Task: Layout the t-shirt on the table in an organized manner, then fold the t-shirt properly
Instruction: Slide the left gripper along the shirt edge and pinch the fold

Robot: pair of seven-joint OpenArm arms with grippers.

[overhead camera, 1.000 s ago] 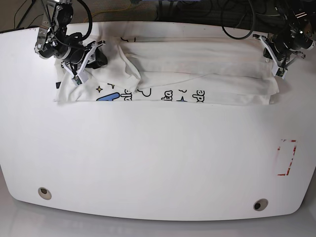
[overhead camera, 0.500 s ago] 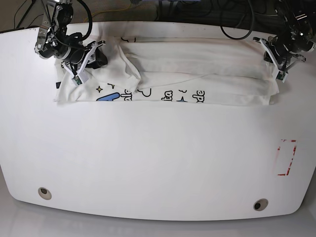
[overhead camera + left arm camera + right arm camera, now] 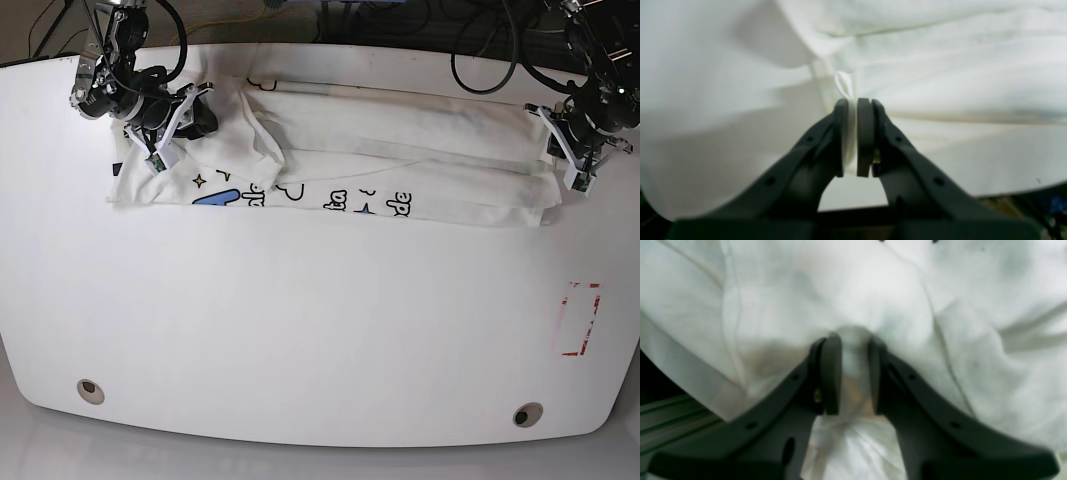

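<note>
Two grippers are on the cloth at once, one at each end of the t-shirt [image 3: 380, 150], which lies stretched in a long folded band across the far half of the table [image 3: 300, 330]. On the base view's right, the left gripper [image 3: 575, 165] has its jaws drawn in tight on a thin pinch of white fabric; in the left wrist view the left gripper [image 3: 855, 136] shows just a sliver of cloth squeezed between its dark pads, with the t-shirt [image 3: 940, 66] spreading away beyond. Over on the base view's left, the right gripper [image 3: 165, 140] grips the other end. The right wrist view shows the right gripper [image 3: 853, 373] with its jaws a little apart, clamped on a thicker bunched fold of the t-shirt [image 3: 873, 290]. The printed lettering, with a blue shape and small stars, peeks out along the near edge of the band. Nearer us the tabletop is bare white, with a red dashed rectangle [image 3: 579, 319] towards the right and two round grommet holes [image 3: 90, 390] close to the front edge.
</note>
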